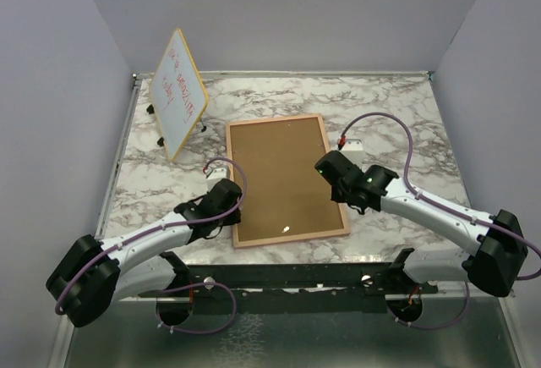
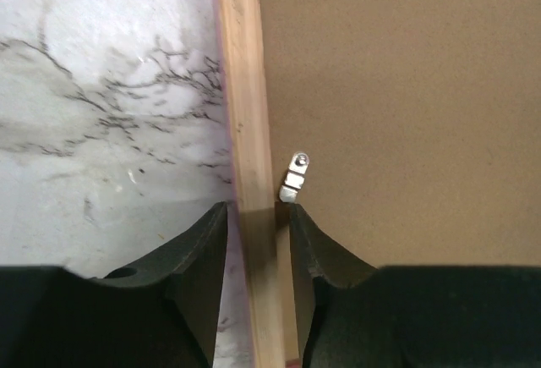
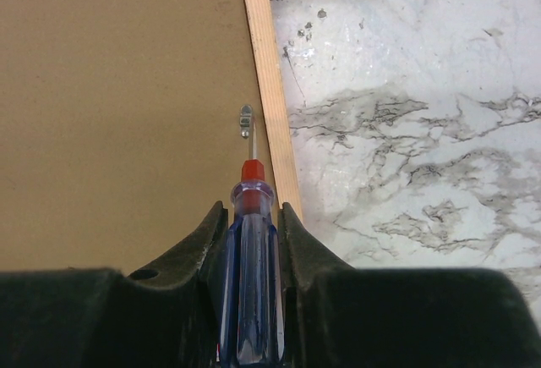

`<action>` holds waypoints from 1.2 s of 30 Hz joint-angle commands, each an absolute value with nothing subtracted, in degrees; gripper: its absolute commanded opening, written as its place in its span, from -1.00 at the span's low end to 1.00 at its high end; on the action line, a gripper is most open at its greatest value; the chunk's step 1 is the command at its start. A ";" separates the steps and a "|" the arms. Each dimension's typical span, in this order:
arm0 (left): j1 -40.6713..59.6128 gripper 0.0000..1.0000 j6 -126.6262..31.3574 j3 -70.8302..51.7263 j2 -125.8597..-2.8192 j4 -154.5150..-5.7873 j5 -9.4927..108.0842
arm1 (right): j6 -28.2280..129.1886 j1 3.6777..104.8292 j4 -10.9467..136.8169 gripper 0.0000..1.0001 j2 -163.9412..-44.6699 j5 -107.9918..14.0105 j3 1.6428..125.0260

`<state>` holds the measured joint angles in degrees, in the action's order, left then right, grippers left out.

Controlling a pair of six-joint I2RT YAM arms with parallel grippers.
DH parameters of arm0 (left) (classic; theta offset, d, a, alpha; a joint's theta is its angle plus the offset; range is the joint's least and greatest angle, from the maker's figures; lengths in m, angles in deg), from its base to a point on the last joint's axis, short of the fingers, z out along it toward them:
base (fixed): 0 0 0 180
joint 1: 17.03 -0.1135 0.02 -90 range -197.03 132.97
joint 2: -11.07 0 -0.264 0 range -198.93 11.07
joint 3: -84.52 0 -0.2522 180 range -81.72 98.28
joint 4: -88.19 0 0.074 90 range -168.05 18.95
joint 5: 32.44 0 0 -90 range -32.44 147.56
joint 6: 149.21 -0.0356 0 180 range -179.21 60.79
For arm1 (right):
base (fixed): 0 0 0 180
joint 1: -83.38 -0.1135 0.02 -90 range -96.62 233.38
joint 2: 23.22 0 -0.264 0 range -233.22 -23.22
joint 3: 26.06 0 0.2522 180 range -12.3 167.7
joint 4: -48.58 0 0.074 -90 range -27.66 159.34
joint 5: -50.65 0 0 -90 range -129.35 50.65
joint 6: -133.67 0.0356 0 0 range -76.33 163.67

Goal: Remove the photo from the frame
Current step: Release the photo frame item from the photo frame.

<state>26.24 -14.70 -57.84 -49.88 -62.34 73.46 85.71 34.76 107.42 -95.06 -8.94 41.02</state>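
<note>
The frame [image 1: 283, 178] lies face down on the marble table, its brown fibreboard back up. The photo is hidden under that back. My left gripper [image 1: 232, 201] straddles the frame's left wooden border [image 2: 245, 89], one finger on each side, partly open. A small metal clip [image 2: 294, 178] sits just ahead of the right finger. My right gripper [image 1: 326, 162] is shut on a screwdriver [image 3: 252, 266] with a clear blue handle and red collar. Its metal tip touches a clip [image 3: 246, 120] beside the frame's right border [image 3: 269, 89].
A yellow-edged whiteboard [image 1: 179, 93] with red writing stands tilted at the back left. Grey walls enclose the table on three sides. Marble surface [image 1: 397, 114] shows to the right of the frame and behind it.
</note>
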 commanded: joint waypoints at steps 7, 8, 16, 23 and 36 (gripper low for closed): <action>25.93 0.51 -17.25 -51.29 -48.18 -58.34 77.64 | 88.38 34.71 107.67 -0.99 -89.58 -8.81 43.05; 25.40 0.53 -17.63 -50.59 -49.06 -58.36 78.10 | 88.44 34.71 107.36 -0.99 -88.88 -8.85 42.72; 17.94 0.48 -21.56 -45.19 -59.27 -62.35 73.20 | 88.09 36.17 103.76 -0.99 -88.54 -8.80 40.26; 17.01 0.43 -22.21 -42.90 -64.50 -61.33 75.45 | 84.28 43.74 97.46 -0.99 -91.88 -17.19 42.50; 14.27 0.02 -24.05 -44.20 -66.69 -62.66 74.26 | 81.31 50.76 92.63 -0.98 -105.92 -17.63 50.74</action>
